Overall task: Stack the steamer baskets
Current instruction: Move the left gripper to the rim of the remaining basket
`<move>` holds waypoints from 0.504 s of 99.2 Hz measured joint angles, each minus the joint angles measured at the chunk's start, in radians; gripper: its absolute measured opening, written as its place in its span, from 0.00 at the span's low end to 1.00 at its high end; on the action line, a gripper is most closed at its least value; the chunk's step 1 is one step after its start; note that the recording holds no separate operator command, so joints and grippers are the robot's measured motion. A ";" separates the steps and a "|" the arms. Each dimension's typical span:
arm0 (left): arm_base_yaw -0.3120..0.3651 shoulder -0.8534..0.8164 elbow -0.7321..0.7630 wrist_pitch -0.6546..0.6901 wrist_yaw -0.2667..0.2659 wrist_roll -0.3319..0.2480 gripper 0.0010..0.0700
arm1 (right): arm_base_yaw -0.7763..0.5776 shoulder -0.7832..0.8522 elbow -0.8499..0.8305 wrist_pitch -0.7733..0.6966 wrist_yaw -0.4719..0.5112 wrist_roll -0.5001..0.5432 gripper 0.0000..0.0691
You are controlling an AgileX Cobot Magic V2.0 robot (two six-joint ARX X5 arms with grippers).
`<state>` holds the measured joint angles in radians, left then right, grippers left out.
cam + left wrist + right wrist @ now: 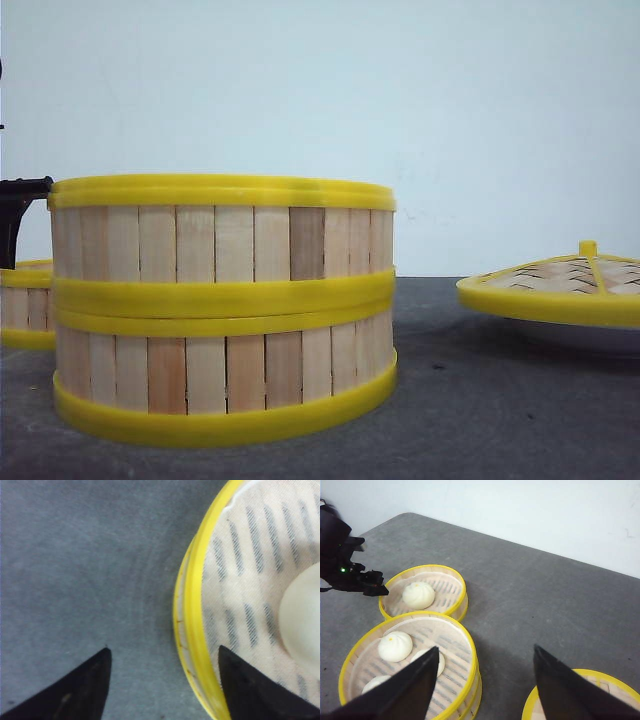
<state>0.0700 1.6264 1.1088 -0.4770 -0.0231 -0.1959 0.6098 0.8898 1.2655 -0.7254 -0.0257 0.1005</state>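
Observation:
Two steamer baskets stand stacked near the front, the upper one (222,240) on the lower one (225,375). From above, the top basket (451,642) holds white buns. A third steamer basket (25,305) sits alone behind them at the left, with one bun (418,594) in it. My left gripper (163,648) is open and straddles this basket's yellow rim (192,610), one finger outside over the table, the other inside. My right gripper (486,646) hangs open high above the table, holding nothing, between the stack and the lid.
A domed woven lid (560,285) with a yellow rim and knob rests on a white plate (590,338) at the right. The table is dark grey, with a pale wall behind it.

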 joint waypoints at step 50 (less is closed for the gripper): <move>-0.002 0.063 0.015 0.032 0.027 -0.035 0.28 | 0.000 0.000 0.000 0.005 0.000 0.000 0.54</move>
<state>0.0677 1.6897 1.1240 -0.4454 0.0040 -0.2314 0.6098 0.8898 1.2655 -0.7204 -0.0254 0.1005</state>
